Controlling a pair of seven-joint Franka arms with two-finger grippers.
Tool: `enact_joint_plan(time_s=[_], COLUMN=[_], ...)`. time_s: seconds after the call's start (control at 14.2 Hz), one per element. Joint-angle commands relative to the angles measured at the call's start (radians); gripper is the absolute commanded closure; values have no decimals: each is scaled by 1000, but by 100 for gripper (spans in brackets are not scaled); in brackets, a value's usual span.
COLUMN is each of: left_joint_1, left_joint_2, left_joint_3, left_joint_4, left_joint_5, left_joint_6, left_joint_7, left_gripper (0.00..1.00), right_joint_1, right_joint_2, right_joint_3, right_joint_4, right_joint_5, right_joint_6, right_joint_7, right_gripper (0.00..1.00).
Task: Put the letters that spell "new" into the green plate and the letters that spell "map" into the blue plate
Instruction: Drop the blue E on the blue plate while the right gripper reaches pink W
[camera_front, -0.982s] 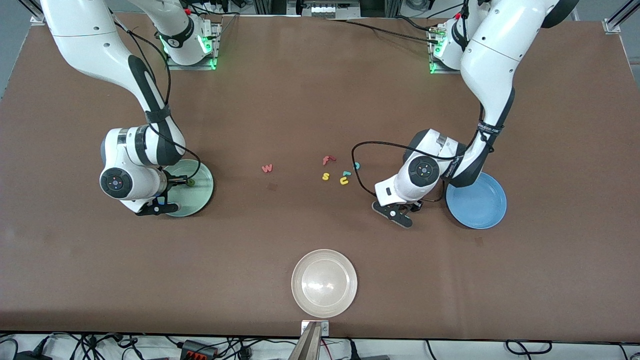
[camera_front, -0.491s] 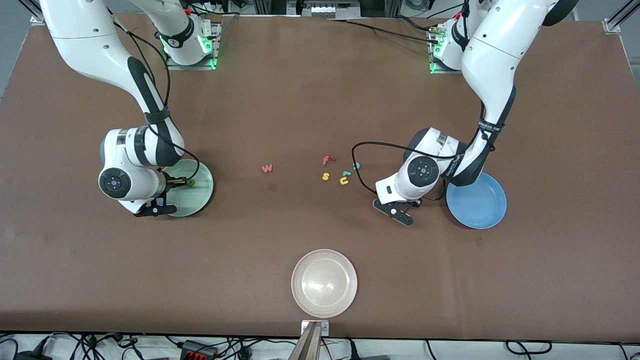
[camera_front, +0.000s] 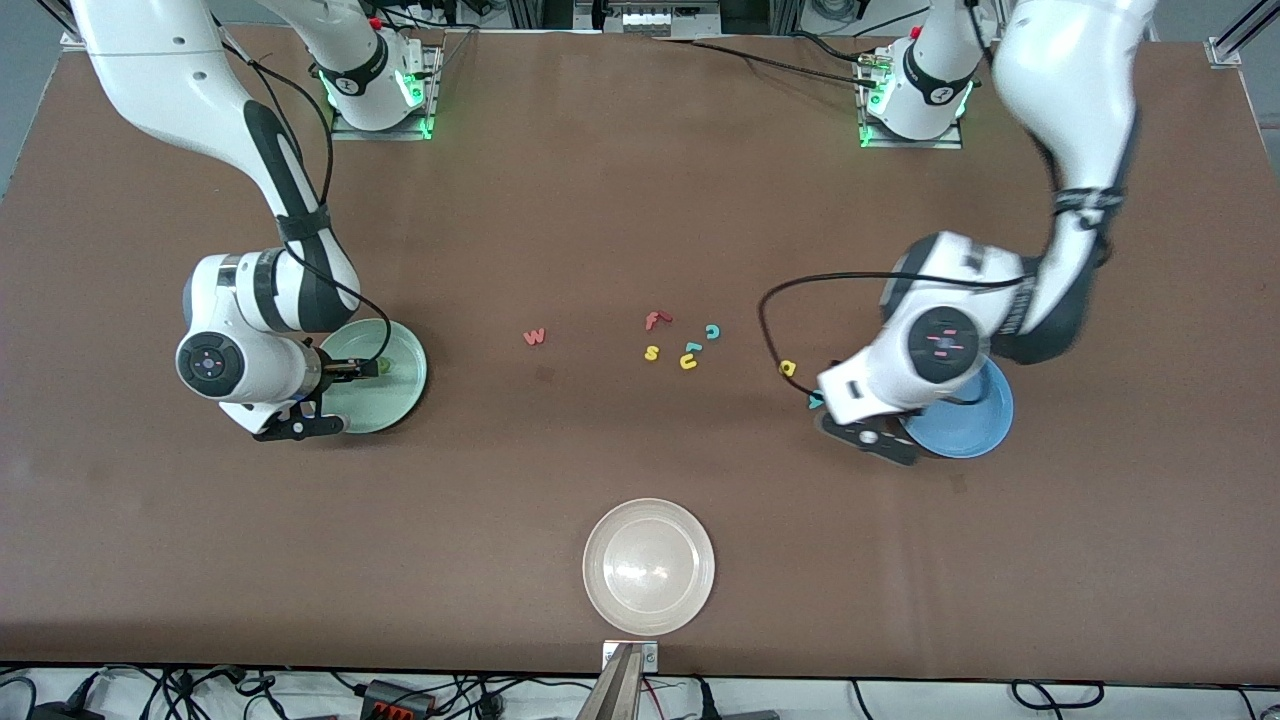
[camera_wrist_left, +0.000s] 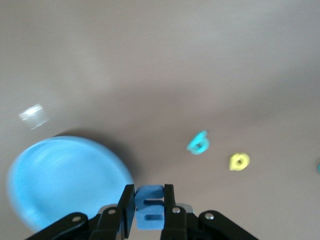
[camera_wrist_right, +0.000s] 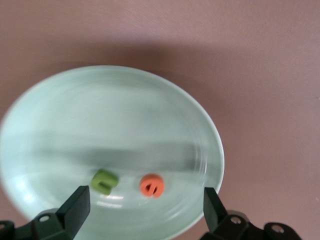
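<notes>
My left claw (camera_wrist_left: 149, 207) pinches the blue letter (camera_wrist_left: 149, 207) beside the blue plate (camera_wrist_left: 60, 175); my right claw (camera_wrist_right: 142, 207) gapes wide over the green plate (camera_wrist_right: 75, 115).

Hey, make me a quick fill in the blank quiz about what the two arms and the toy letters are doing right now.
1. The left gripper is shut on the blue ____.
2. The green plate holds the green n and the orange ____.
3. The red-pink w lies on the ____.
4. The right gripper, over the green plate, is ____.

Missing words: letter; e; table; open
</notes>
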Motion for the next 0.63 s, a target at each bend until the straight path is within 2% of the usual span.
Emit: enact_joint_plan(time_s=[0.0, 0.07, 0.28, 0.42, 0.49, 0.56], left_joint_1=[85, 107, 161, 182, 190, 208], left_joint_2=[42, 68, 116, 113, 107, 104], left_joint_3=[-6, -6, -4, -6, -6, -8], left_joint_4=[15, 12, -59, -176, -221, -226], left_joint_5=[100, 140, 154, 153, 153, 153], left_joint_6=[-33, -33, -8, 102, 159, 171], left_joint_7=[27, 40, 38, 24, 18, 17], left_gripper=[87, 87, 87, 85, 82, 68], right_joint_1=[50, 70, 126, 124, 126, 126], right_joint_2=[-54, -59, -59, -70, -74, -77], right_joint_3=[15, 18, 18, 41, 47, 59], right_joint_4=[-13, -13, -13, -13, -13, -14], right_joint_5=[-6, -4, 4, 13, 17, 22], right_joint_6=[-33, -33, -32, -35, -35, -36], right_joint_7=[-17, -43, -237, -399, -472, -535], right_gripper=[0, 0, 0, 0, 0, 0])
